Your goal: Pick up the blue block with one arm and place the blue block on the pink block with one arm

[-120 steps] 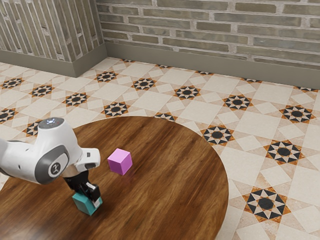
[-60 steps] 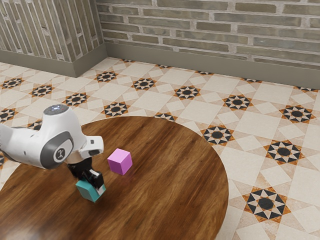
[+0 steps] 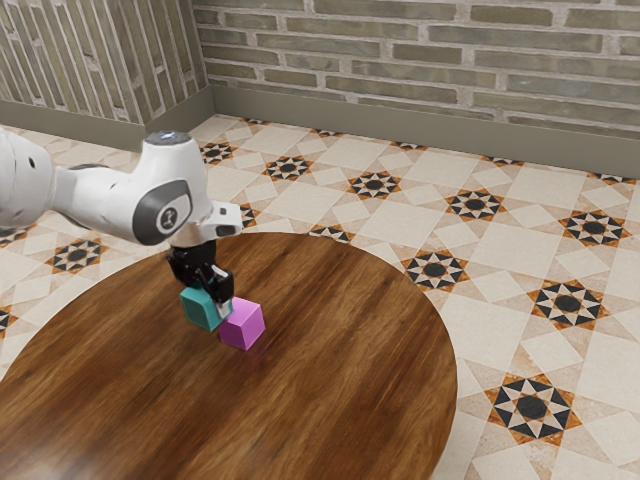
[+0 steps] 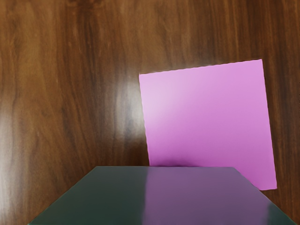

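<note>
My gripper (image 3: 207, 296) is shut on the blue block (image 3: 204, 309), a teal-blue cube held off the round wooden table (image 3: 330, 400). In the exterior view the held block hangs just to the left of the pink block (image 3: 242, 324), which rests on the table. In the wrist view the blue block (image 4: 159, 197) is the dark slab under my hand, and the pink block (image 4: 208, 122) lies just beyond it, partly covered by it.
The table's edge curves close behind the blocks in the exterior view. A tiled floor (image 3: 500, 230) surrounds the table, with brick walls (image 3: 420, 60) at the back.
My arm has lifted the blue block off the table and carried it up and to the exterior view's right, from the near left part of the table to beside the pink block.
</note>
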`<state>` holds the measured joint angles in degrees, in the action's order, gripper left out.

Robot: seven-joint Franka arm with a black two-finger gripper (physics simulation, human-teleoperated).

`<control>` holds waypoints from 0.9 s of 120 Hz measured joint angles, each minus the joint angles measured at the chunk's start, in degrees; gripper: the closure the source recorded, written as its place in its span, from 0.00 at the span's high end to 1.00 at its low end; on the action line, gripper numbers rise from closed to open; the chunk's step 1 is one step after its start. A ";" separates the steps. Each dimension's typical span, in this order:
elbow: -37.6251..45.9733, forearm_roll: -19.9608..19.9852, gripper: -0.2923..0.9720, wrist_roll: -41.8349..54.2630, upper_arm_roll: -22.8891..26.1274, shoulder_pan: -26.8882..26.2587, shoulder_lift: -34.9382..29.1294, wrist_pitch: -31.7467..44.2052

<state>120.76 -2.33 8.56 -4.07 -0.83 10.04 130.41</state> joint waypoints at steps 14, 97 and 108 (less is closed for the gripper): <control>-4.27 0.46 0.45 0.24 0.04 0.04 2.53 -3.28; -16.08 4.25 0.44 0.35 0.70 -0.02 10.49 -13.02; -16.69 3.58 0.45 0.44 1.29 -0.05 10.91 -13.25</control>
<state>104.07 1.24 8.99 -2.78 -0.88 20.95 117.16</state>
